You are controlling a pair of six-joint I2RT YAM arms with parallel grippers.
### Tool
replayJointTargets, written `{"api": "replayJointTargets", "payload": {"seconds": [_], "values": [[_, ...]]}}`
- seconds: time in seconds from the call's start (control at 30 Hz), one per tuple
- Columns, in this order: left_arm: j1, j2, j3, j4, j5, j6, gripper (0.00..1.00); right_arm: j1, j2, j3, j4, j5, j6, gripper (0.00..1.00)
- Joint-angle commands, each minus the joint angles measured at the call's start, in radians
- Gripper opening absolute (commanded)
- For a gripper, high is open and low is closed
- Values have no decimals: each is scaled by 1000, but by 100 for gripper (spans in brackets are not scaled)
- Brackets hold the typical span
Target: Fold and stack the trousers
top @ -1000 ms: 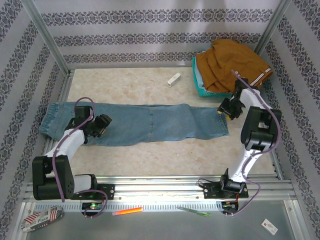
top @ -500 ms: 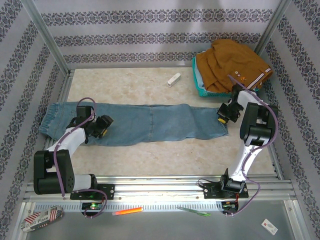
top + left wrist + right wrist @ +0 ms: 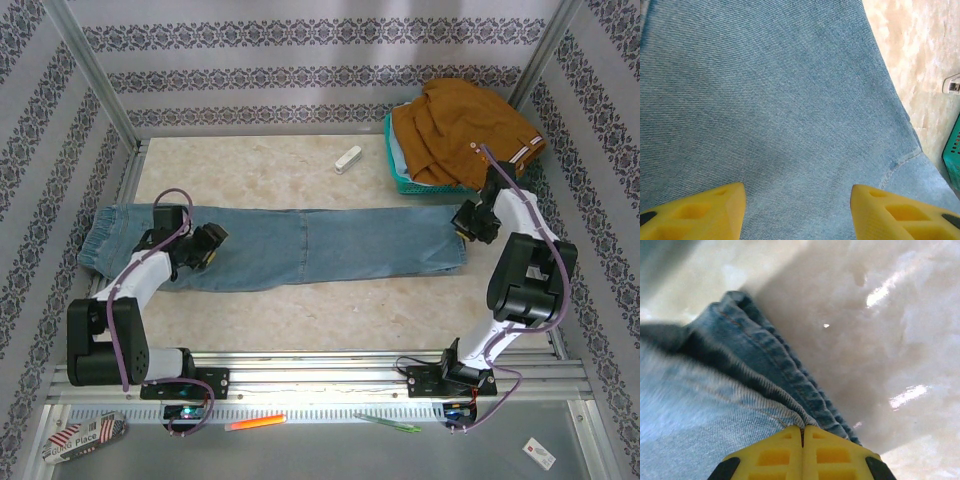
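Fingers of the right gripper (image 3: pixel 802 430) are pressed flat against each other, and the stitched hem of the trousers (image 3: pixel 715 405) runs straight into the seam where they meet, so the grip is on the very edge of the denim. In the overhead view that gripper (image 3: pixel 468 225) sits at the right-hand end of the trousers (image 3: pixel 320 248), at the leg hems, with the cloth drawn up to it. The left gripper (image 3: pixel 796 190) stands apart with its two yellow fingertips spread and nothing between them, hovering over plain denim (image 3: pixel 765 100); from above it (image 3: pixel 210 243) is over the upper part of the garment, near the gathered waistband end on the left. The trousers lie flat and stretched lengthwise across the marbled table (image 3: pixel 300 310), waistband left, hems right. Beyond the right gripper, at the far right corner, a teal basket (image 3: pixel 405 172) holds a crumpled brown garment (image 3: pixel 460 125). A small white object (image 3: pixel 348 158) rests on the table just left of the basket, well apart from the trousers.
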Motion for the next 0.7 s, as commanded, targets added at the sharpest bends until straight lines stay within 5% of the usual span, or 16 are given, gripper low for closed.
{"api": "replayJointTargets", "payload": {"seconds": [0.0, 0.23, 0.37, 0.5, 0.67], "values": [[-33, 49, 55, 50, -2, -29, 57, -15, 63, -2, -2, 45, 7, 33], [-140, 130, 206, 12, -41, -18, 59, 38, -34, -19, -3, 28, 37, 40], [-268, 188, 253, 25, -80, -26, 59, 280, -105, -67, 51, -11, 108, 39], [-354, 269, 253, 77, -90, -59, 59, 474, 8, -38, 99, -91, 169, 35], [-337, 322, 213, 130, -120, -59, 60, 489, 167, 2, 109, -122, 152, 35]]}}
